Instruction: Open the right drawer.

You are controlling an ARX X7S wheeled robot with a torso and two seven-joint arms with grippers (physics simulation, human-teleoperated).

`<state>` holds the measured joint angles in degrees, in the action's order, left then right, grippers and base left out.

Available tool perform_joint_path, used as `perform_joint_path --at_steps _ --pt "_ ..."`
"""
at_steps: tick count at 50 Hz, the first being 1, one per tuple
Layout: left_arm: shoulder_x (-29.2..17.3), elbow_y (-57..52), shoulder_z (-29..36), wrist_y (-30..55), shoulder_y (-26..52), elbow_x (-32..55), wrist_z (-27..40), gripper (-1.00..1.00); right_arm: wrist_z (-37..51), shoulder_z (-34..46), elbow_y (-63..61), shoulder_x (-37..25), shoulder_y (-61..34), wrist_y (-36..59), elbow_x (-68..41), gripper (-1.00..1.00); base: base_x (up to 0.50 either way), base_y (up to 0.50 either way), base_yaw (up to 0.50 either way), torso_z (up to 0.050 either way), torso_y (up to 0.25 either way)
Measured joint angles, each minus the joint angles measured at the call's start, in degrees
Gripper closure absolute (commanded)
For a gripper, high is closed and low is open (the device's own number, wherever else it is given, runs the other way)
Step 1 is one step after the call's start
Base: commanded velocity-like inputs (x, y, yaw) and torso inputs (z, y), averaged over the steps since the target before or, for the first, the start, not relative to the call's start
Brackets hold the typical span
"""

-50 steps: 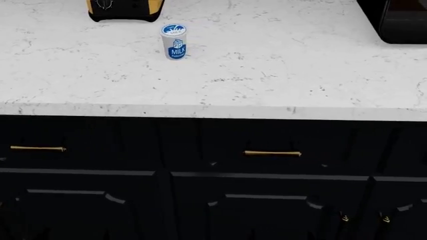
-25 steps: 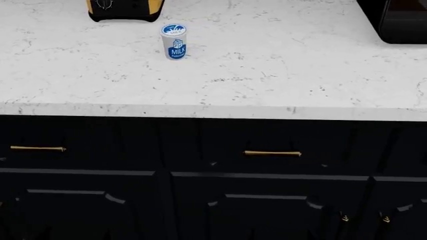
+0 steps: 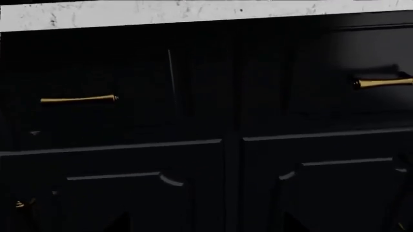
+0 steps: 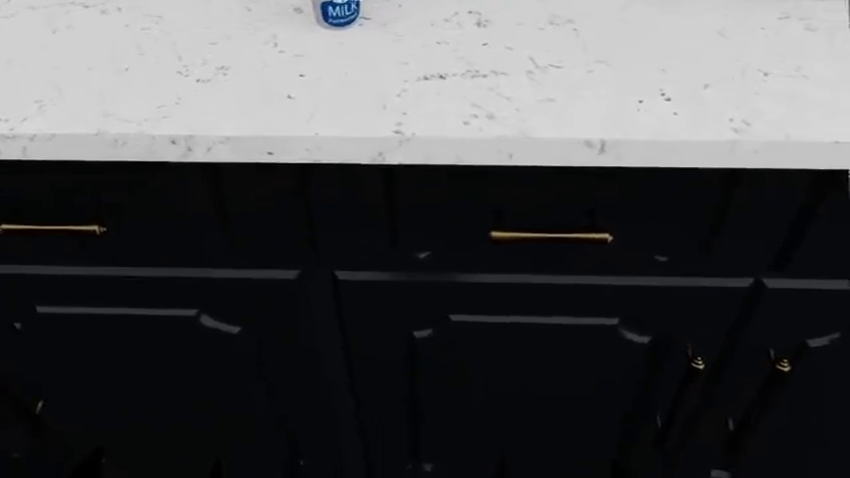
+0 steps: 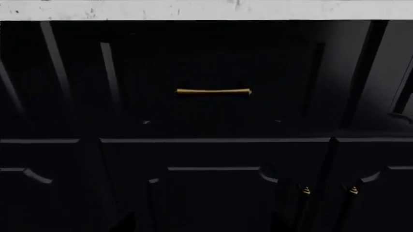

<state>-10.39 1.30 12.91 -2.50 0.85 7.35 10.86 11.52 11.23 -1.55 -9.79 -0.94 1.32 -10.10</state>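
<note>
The right drawer (image 4: 439, 214) is a black panelled front just under the white counter, and it is shut. Its brass bar handle (image 4: 551, 237) lies level. The right wrist view faces this drawer (image 5: 161, 72) head-on, with the handle (image 5: 213, 91) well away from my right gripper (image 5: 201, 227). Only its dark fingertips (image 5: 127, 223) show, set wide apart with nothing between them. My left gripper (image 3: 205, 227) is likewise open and empty. It faces the seam between both drawers, with the right drawer's handle (image 3: 384, 83) at that view's edge. Both grippers' fingertips just show at the bottom edge of the head view.
The other matching drawer's handle (image 4: 51, 229) (image 3: 79, 99) is to the left. Below are black cabinet doors with small brass knobs (image 4: 698, 362) (image 5: 306, 190). A blue milk carton (image 4: 338, 12) stands on the white marble counter (image 4: 531, 80).
The head view has dropped: the counter edge and both handles sit higher in frame, the milk carton is at the top edge, and the appliances at the back are out of view.
</note>
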Motion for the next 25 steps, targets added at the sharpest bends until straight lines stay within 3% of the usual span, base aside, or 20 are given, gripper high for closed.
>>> perform_joint_path --at_steps 17,25 --pt "-0.37 0.57 0.50 -0.34 0.29 0.24 0.53 -1.00 0.77 0.43 -0.93 -0.54 -0.02 0.63 -0.55 -1.00 0.00 0.00 0.00 0.000 -0.250" --pt "-0.41 0.31 0.35 -0.03 0.26 1.29 0.68 -1.00 1.04 0.70 -1.26 -0.79 -0.02 0.84 -0.77 -1.00 0.00 0.00 0.00 0.000 0.000"
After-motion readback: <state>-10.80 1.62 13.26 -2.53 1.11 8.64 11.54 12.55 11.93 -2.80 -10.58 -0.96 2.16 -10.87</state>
